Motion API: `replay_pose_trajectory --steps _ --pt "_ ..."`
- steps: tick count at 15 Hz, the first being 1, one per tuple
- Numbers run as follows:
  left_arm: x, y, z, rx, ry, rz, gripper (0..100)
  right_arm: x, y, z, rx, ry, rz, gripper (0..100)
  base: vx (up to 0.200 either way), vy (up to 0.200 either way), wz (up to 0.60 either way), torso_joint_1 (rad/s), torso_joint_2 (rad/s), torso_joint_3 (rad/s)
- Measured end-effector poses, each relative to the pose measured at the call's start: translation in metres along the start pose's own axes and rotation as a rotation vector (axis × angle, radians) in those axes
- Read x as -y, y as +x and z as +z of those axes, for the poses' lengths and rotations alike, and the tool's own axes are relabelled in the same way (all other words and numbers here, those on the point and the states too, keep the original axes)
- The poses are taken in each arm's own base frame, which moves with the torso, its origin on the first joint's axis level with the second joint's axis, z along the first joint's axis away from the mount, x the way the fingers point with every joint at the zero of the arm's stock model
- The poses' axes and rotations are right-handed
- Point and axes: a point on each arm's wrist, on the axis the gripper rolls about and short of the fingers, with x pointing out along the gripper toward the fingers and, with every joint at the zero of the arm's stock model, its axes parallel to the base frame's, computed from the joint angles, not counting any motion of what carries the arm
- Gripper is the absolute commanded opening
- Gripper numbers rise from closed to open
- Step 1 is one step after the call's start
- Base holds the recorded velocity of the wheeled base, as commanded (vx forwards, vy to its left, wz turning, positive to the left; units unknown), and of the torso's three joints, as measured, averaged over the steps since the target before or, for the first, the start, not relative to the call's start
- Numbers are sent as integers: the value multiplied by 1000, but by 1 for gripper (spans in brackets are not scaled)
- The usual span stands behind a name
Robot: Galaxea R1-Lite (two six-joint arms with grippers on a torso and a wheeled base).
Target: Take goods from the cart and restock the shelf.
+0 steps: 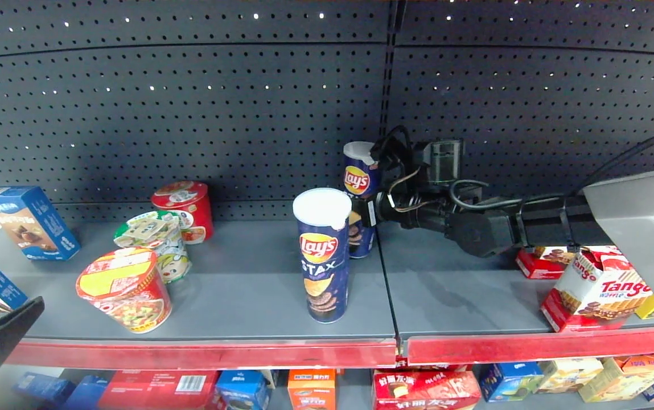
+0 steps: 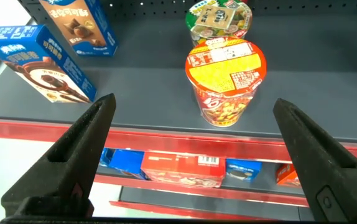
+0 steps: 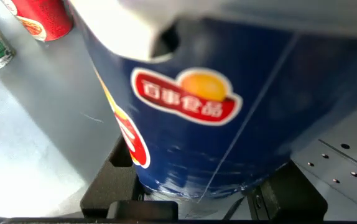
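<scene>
We face a grey shelf point(image 1: 235, 296) with a red lip point(image 1: 201, 353) along its front and a dark pegboard point(image 1: 190, 114) behind (more boxed goods point(image 1: 423, 390) sit on the level below). The rear chip can point(image 1: 359, 171) is a tall dark-blue tube with a white lid. It stands upright near the pegboard, at the seam between the two shelf panels. The right gripper point(image 1: 365, 213) is clamped around its middle from the right side. We cannot tell whether its base touches the shelf. A front chip can point(image 1: 323, 256) of the same kind stands just before it, nearer the lip. Three noodle cups point(image 1: 124, 290) cluster to the left, with blue boxes point(image 1: 31, 223) beyond them and wafer boxes point(image 1: 597, 290) at the far right. Bare shelf lies between the cans and the wafer boxes, and between the cans and the cups. The left gripper point(image 2: 194, 107) hangs before the lip at the left end, fingers spread wide, holding nothing.
</scene>
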Motion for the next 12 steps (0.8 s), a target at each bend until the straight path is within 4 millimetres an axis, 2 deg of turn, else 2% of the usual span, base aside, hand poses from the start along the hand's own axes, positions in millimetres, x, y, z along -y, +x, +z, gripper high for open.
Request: replay_pose_trajectory --steps 12 --pt "2 10 2 -3 2 -2 100 6 9 -11 -22 -34 -9 0 0 0 0 0 0 0"
